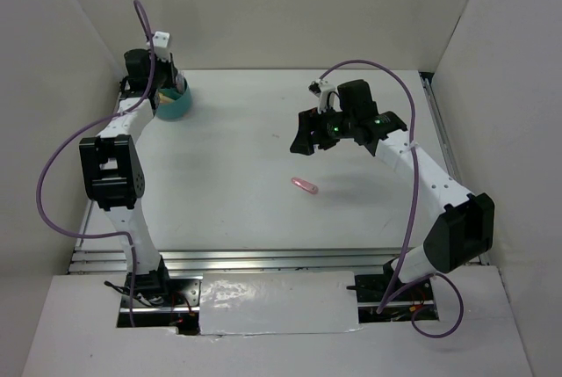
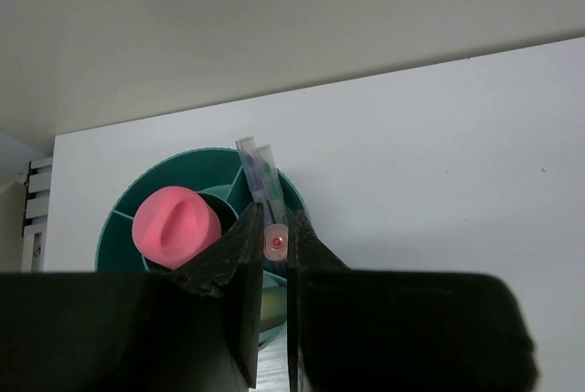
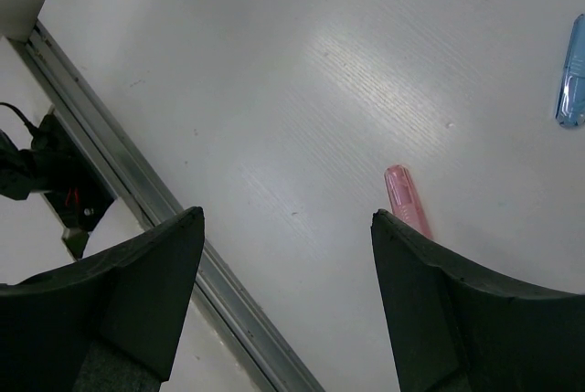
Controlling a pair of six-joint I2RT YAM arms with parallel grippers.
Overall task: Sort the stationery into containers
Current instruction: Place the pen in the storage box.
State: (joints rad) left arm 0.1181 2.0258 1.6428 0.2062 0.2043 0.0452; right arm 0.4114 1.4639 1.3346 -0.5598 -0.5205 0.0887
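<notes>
The left end effector [image 2: 276,217] hangs over the round teal tub [image 1: 178,106] at the far left corner of the worktop [image 1: 246,148]. Its jaws are pinched narrow, and a small pink tip shows between them. That tip appears to belong to a separate item held in the jaws, beyond which two thin pens [image 2: 258,171] lean side by side up across the tub's far rim. Inside the tub, in a compartment to the left of the pens, sits a rounded pink lump [image 2: 174,225]. The dark dividers fan out around it.

The right end effector [image 3: 288,217] hovers above the middle right of the worktop with its jaws spread wide and nothing between them. A small pink piece [image 3: 407,198] lies flat on the worktop near the centre, just beside the inner edge of the right-hand finger [image 3: 439,301] in the wrist view and apart from it. In the overhead view it lies nearer than the end effector, slightly to its left. A small blue piece [image 3: 571,72] lies well away from the pink one, at the edge of the right wrist view. A metal rail [image 3: 123,150] runs along the worktop's border.
</notes>
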